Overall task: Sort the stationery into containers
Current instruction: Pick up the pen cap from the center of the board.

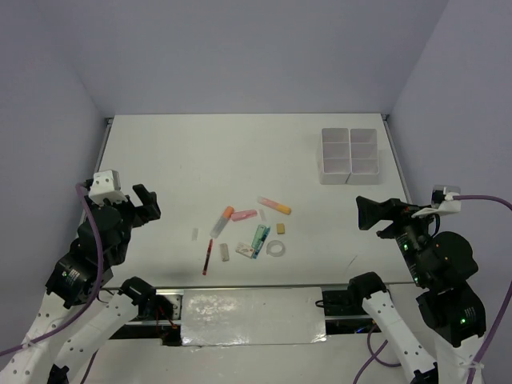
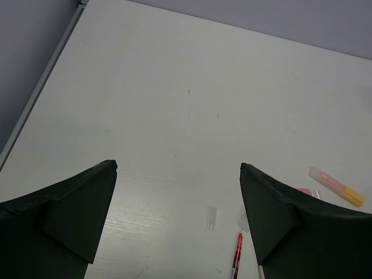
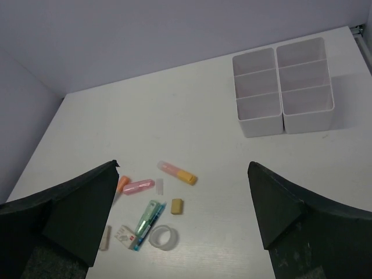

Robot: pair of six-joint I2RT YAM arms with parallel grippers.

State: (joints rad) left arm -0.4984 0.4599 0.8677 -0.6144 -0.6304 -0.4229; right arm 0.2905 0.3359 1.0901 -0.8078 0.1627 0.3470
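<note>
Grippers first: left gripper [image 1: 150,205] hangs above the left part of the bench [image 1: 224,152], jaws spread wide, nothing between them. Right gripper [image 1: 365,214] hangs above the right part, same story: jaws wide, nothing held. Neither touches anything.

Loose items sit in a cluster at bench centre, toward the near edge, between the two grippers. What you get from the top view:
- orange-capped marker [image 1: 222,222], angled, with pink marker [image 1: 244,214] just to its right
- pink-yellow marker [image 1: 274,206] at the far right of the cluster, yellow end pointing right
- yellow eraser [image 1: 281,228] just nearer than that, and tape ring [image 1: 277,250] nearer again, flat on the bench
- green packet [image 1: 261,237] left of the ring, tilted; small white packet [image 1: 246,251] sits at its near end, touching or just beside, can't tell which
- white eraser [image 1: 225,252] left of that
- red pen [image 1: 207,257] at the near left of the cluster, running roughly front to back
- small clear piece [image 1: 194,234] on its own, left of the orange-capped marker

Containers [image 1: 336,178] sit at the far right of the bench, well apart from the cluster: two white trays side by side, touching, three compartments each. Your right wrist view shows all six compartments. Every item lies on the bench, outside the trays.
</note>
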